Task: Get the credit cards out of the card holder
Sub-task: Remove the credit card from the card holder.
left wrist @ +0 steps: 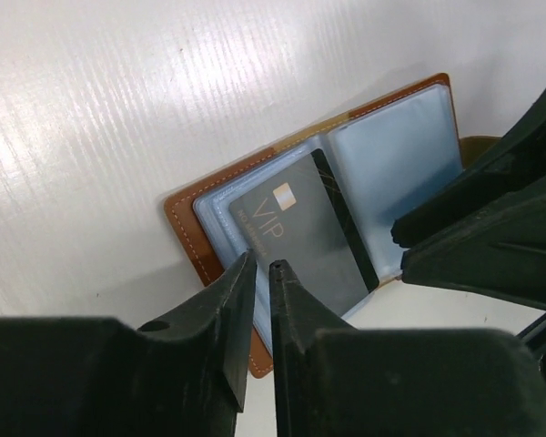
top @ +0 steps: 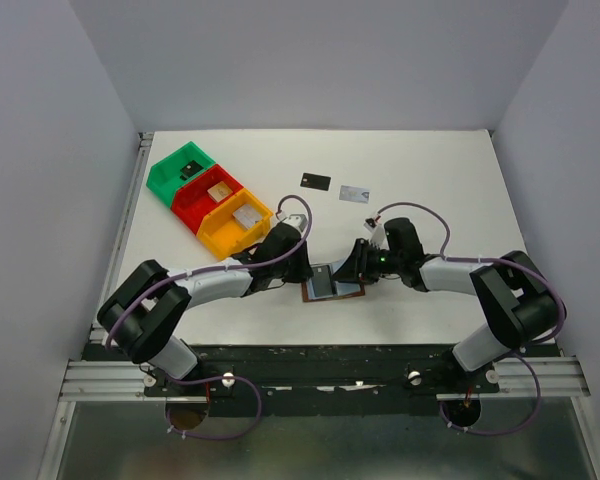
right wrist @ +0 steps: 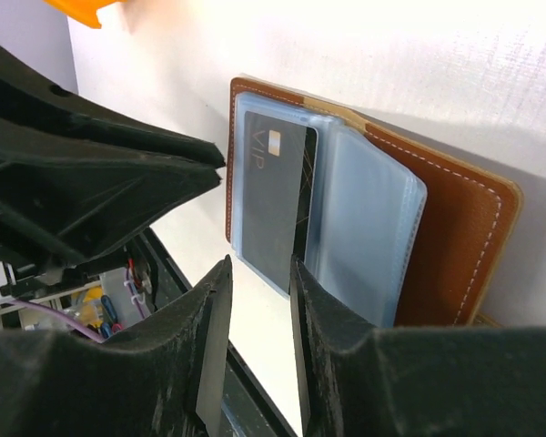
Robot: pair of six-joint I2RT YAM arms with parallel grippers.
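Card holder (top: 325, 285), one, open flat on white worktop (top: 430, 180) between both sets of jaws, long axis running from one set to the other, one black VIP card (left wrist: 309, 232) inside. Left jaws nearly closed at its edge, grip unclear; right jaws parted, holding nothing. Beyond them: loose black card (top: 315, 181), silver card (top: 354, 194), green bin (top: 162, 183), red bin (top: 188, 211), yellow bin (top: 218, 240). Grey walls.

Plain pale grey walls (top: 320, 60) are closing in a white table (top: 430, 160) on three sides. Soft, even light is falling across it, and an aluminium rail (top: 100, 378) is running along its near edge.
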